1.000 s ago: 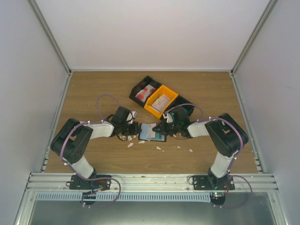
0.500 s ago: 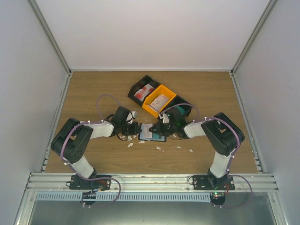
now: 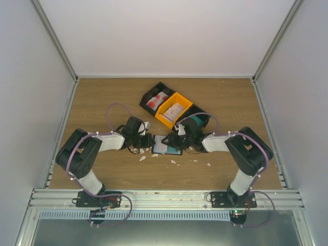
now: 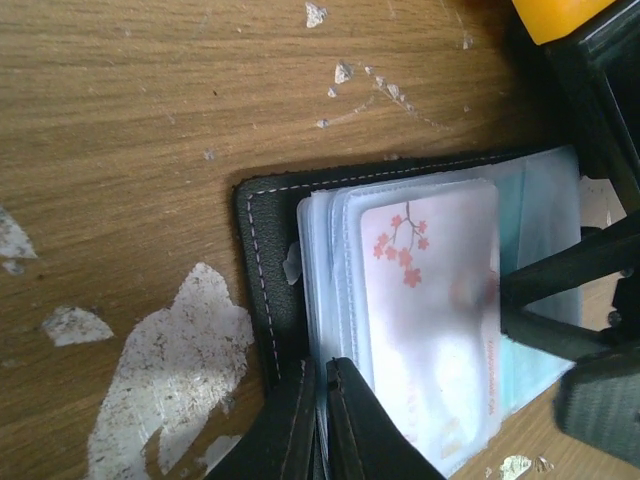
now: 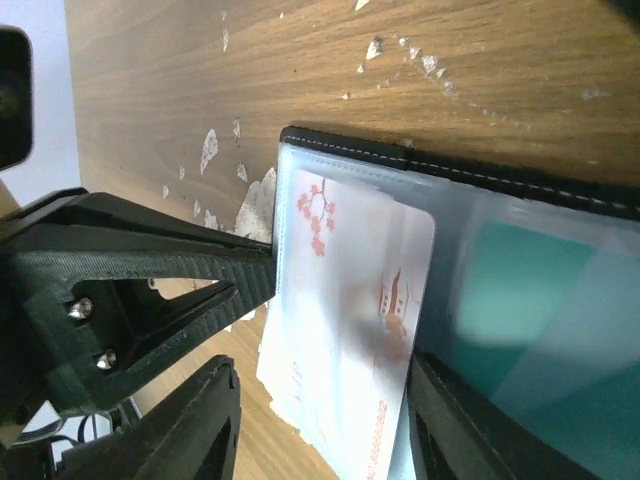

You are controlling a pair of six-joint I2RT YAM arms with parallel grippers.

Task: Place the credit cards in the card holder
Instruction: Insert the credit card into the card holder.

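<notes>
The black card holder [image 4: 262,250] lies open on the wood between both arms, its clear sleeves fanned out. My left gripper [image 4: 322,400] is shut on the holder's near edge, pinching only the sleeves. A pale credit card with red blossoms [image 5: 350,300] sits in the top sleeve, and a teal card [image 5: 530,290] shows in a sleeve beneath. My right gripper [image 5: 320,430] stands open, one finger on each side of the pale card's end, gripping nothing. From above, the holder [image 3: 167,145] lies between the left gripper [image 3: 151,141] and the right gripper [image 3: 170,139].
Behind the holder stand a black bin [image 3: 156,100] with red-and-white cards, an orange bin [image 3: 175,110] with pale cards, and another black bin [image 3: 199,119] partly under the right arm. Small white scraps [image 3: 142,158] litter the wood in front.
My right gripper has opened and let go of the pale card, after shifting a little to the left over the holder. The left gripper has kept its hold.
</notes>
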